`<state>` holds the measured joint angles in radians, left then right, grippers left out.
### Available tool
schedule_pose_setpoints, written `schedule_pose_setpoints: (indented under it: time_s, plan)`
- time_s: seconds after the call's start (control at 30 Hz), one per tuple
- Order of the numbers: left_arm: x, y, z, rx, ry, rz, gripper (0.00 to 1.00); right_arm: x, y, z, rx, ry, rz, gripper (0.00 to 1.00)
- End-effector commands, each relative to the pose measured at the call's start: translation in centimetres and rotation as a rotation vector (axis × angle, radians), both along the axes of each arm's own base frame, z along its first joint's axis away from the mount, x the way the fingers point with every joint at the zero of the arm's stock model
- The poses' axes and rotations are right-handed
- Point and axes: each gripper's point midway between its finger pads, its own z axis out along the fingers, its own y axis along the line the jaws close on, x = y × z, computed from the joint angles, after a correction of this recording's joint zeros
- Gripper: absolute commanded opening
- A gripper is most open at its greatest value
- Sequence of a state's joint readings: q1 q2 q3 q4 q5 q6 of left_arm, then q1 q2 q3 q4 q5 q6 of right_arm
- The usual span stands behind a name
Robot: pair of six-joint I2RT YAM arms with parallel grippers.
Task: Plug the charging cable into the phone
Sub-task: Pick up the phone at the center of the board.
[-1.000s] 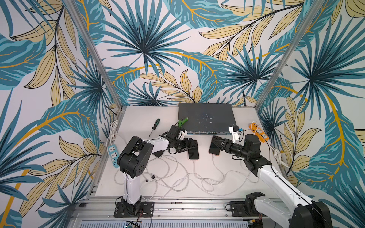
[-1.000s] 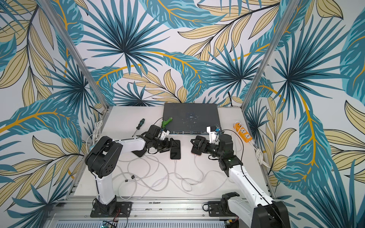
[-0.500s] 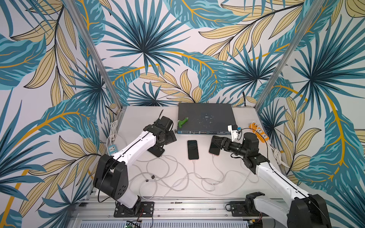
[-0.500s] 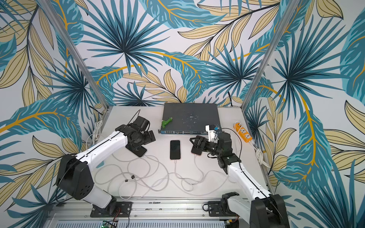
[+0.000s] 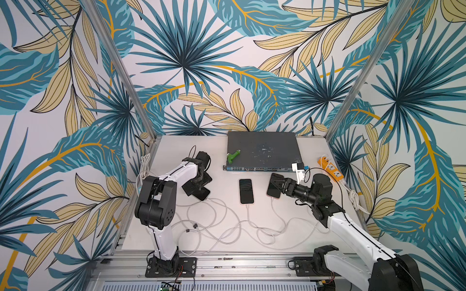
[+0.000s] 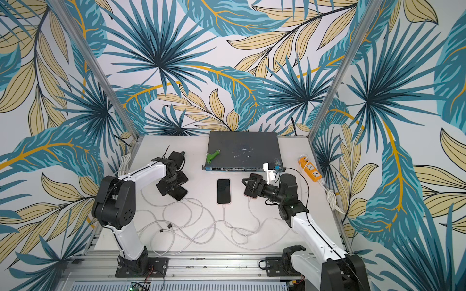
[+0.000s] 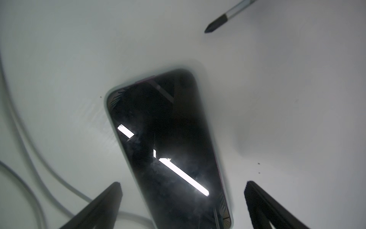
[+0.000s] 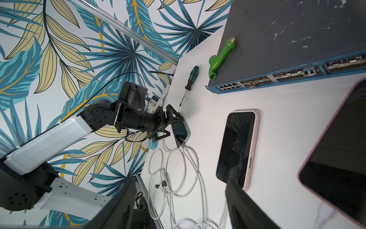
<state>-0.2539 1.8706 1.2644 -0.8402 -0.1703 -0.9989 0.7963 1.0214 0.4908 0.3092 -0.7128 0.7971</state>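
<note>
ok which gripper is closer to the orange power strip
Right. The right gripper is over a phone near the orange power strip; the left gripper is across the table over another phone.

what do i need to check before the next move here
1. left gripper open: ok
2. left phone between its jaws, untouched: ok
3. cable seated in left phone: cannot tell, joint too small to see
4. middle phone plugged in: ok
5. right phone plugged in: ok
6. right gripper open and empty: ok
</note>
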Motion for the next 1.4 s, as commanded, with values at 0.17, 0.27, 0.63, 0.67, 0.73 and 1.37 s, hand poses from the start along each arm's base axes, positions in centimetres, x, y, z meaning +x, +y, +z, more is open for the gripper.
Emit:
schedule_pose_setpoints:
  time_s: [0.17,0.27,0.63,0.67,0.73,1.37]
  plan:
    - [1.6,-0.4,-1.4,-0.033,-0.019,0.05,1.0,-1.2,-0.8,0.1,0.013,-0.002,0.018,0.81]
    - [1.1,-0.2,-2.4,-0.045,-0.019,0.074,1.0,-1.1,-0.9,-0.1,0.009,0.001,0.011,0.81]
    - [-1.4,0.7,-3.8,-0.022,-0.007,0.081,0.99,-0.8,-0.9,-0.5,0.002,0.006,-0.004,0.81]
    - [-1.4,0.7,-3.8,-0.021,-0.004,0.079,0.99,-0.7,-0.9,-0.4,0.004,0.005,-0.006,0.81]
    - [-1.3,0.8,-3.8,-0.017,0.005,0.079,0.94,-0.7,-0.8,-0.4,0.005,0.005,-0.009,0.81]
    - [0.5,-0.2,-3.5,-0.01,0.039,-0.038,0.63,-0.5,-1.1,0.0,0.006,-0.002,-0.03,0.81]
